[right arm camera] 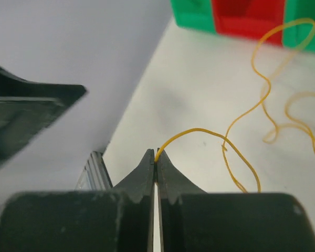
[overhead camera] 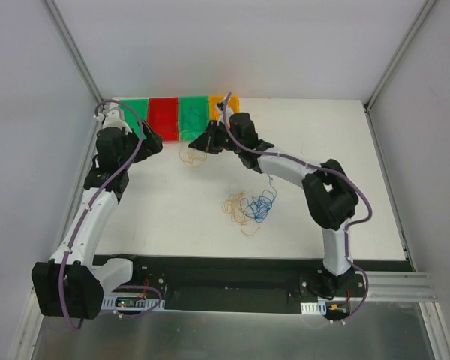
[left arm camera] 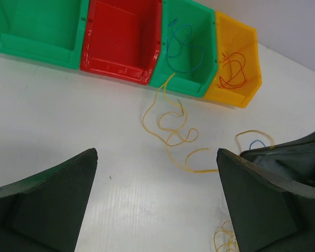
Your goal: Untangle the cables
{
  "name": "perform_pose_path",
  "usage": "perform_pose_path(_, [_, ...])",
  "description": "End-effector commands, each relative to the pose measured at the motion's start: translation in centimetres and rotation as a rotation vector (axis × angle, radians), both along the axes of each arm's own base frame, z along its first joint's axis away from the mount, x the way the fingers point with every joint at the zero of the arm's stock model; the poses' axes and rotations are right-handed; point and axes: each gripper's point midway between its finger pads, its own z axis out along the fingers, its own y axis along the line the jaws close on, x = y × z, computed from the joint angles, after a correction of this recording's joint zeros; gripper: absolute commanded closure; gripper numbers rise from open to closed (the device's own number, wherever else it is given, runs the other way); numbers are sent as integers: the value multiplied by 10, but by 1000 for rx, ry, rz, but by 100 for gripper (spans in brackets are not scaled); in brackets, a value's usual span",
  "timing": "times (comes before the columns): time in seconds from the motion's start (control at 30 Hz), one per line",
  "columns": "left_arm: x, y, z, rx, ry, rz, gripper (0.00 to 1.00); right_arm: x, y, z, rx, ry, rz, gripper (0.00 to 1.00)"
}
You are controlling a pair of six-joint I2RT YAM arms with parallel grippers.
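Note:
A long yellow cable (left arm camera: 173, 131) hangs in loose curls above the white table in front of the bins. My right gripper (right arm camera: 156, 153) is shut on one end of this yellow cable (right arm camera: 245, 113), well above the table near the bins (overhead camera: 202, 142). My left gripper (left arm camera: 157, 152) (overhead camera: 151, 147) hangs open beside it with nothing between its fingers, left of the right gripper. A tangle of orange, yellow and blue cables (overhead camera: 251, 206) sits at the table's middle. A blue cable (left arm camera: 185, 50) lies in a green bin and a red-orange one (left arm camera: 232, 69) in the yellow bin.
A row of bins stands at the back edge: green (overhead camera: 137, 112), red (overhead camera: 163, 118), green (overhead camera: 193, 116), yellow (overhead camera: 232, 101). Grey walls enclose the table on the left, back and right. A black rail (overhead camera: 225, 270) runs along the near edge.

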Motion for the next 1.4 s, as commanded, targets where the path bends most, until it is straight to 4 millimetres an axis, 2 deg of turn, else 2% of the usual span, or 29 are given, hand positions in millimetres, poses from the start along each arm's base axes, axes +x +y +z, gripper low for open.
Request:
perform_pose_path(0.0, [9,-12,-18,-78,74,-54,4,3,19,-16,72,4,57,100])
perform_pose_path(0.03, [11,-19,-25,-92,98,-93,4,4,22,-36,45,29,68,99])
perform_pose_path(0.1, [16,-37,-37,-134,151,-188,6,7,25,-59,-2,66,81,99])
perform_pose_path(0.2, [21,-62,-58,-233,251,-310,12,12,26,-85,-78,73,87,99])
perform_pose_path(0.27, [24,-72,-72,-285,310,-353,14,20,24,-100,-140,76,81,99])
perform_pose_path(0.4, [26,-85,-91,-301,371,-407,16,30,16,-117,-274,119,79,84])
perform_pose_path(0.47, [27,-88,-96,-277,373,-418,15,33,12,-116,-307,123,84,69])
perform_pose_path(0.67, [28,-93,-106,-179,370,-432,15,26,-16,-125,-393,181,91,39])
perform_pose_path(0.77, [28,-94,-107,-105,350,-457,15,28,-35,-121,-404,181,77,34])
perform_pose_path(0.8, [28,-97,-108,-66,342,-473,14,28,-40,-113,-406,163,71,33])
perform_pose_path(0.9, [26,-103,-116,94,328,-507,10,29,-62,-107,-431,131,47,26])
perform_pose_path(0.97, [23,-116,-124,198,322,-548,7,26,-75,-104,-439,117,53,22])
perform_pose_path(1.1, [26,-128,-131,232,337,-567,4,31,-107,-96,-421,92,27,21])
perform_pose_path(1.13, [27,-130,-134,225,350,-576,3,33,-118,-97,-413,94,12,21])
perform_pose_path(1.23, [35,-135,-138,248,386,-597,1,52,-157,-82,-313,71,-80,21])
perform_pose_path(1.3, [45,-137,-141,326,403,-608,1,62,-180,-77,-232,69,-130,21])
perform_pose_path(1.37, [57,-134,-143,441,415,-609,1,70,-205,-81,-194,81,-188,21])
